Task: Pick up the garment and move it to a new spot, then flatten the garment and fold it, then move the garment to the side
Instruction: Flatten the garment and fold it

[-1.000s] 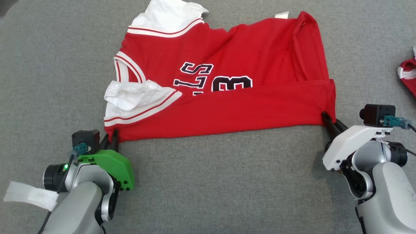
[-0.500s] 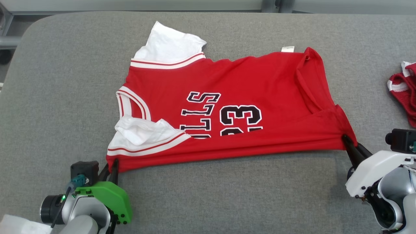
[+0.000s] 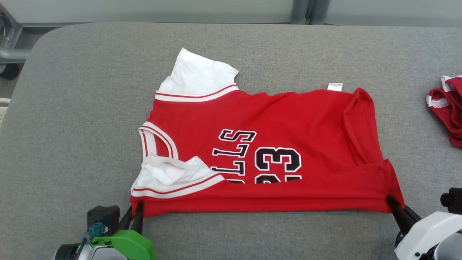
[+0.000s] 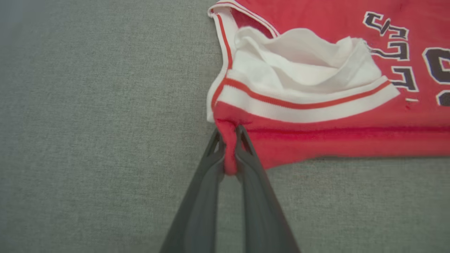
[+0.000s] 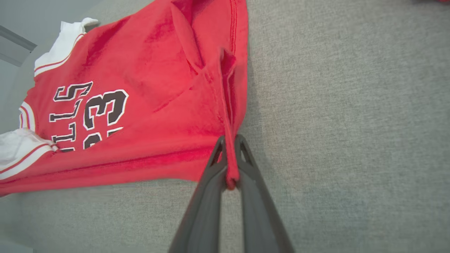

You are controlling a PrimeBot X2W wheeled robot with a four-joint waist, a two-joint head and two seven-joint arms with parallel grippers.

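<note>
Dragged nearer across the grey fabric-covered desk (image 3: pixel 72 108) over the last second: the red knit basketball jersey with white trim and black lettering (image 3: pixel 296 119), spread mid-desk and now closer in relative to the small red-and-white bundle of cloth (image 3: pixel 447 108) at the far right. Allow for some camera tilt in that shift too, with the desk's far edge newly in sight. Drawn back as well: the near flap (image 3: pixel 288 198), formerly lapped over half the numbers, now a narrower band with more of the print uncovered. Still clamped on the near left corner, just below the crumpled white sleeve (image 3: pixel 166 175): left gripper (image 3: pixel 135 213), fingers together on a pinch of red cloth. Clamped likewise on the near right corner: right gripper (image 3: pixel 391 200). Held fairly straight and taut between the two: near hem (image 3: pixel 252 212). Looks like the flattening step, well on but unfinished, with a ridge of doubled cloth down the right side and the near sleeve bunched. Probably calls for release and smoothing of those before any fold. Risk with much more pull: fresh wrinkles, or a corner slipping free of its grip.
</note>
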